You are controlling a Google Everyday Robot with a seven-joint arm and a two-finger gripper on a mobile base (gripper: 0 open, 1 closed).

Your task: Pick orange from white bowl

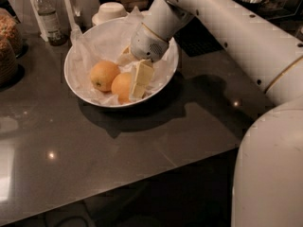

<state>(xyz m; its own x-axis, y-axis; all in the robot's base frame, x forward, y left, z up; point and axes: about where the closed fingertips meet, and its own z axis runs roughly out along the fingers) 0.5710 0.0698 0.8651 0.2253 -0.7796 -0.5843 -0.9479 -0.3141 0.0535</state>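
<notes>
The white bowl (75,79), wide and lined with crumpled white paper, stands on the dark counter at upper middle. Two oranges lie in it side by side. The orange (121,85) on the right is deeper in colour and partly covered by my gripper. The other orange (104,74) lies just left of it in full view. My gripper (133,72) reaches down into the bowl from the upper right and sits right against the right-hand orange, over its right side.
A small cream upturned bowl (110,11) and a plastic bottle (47,19) stand behind the white bowl. A jar of snacks (7,46) is at the left edge. My white arm (236,27) crosses the upper right. The counter's front edge (142,174) runs below.
</notes>
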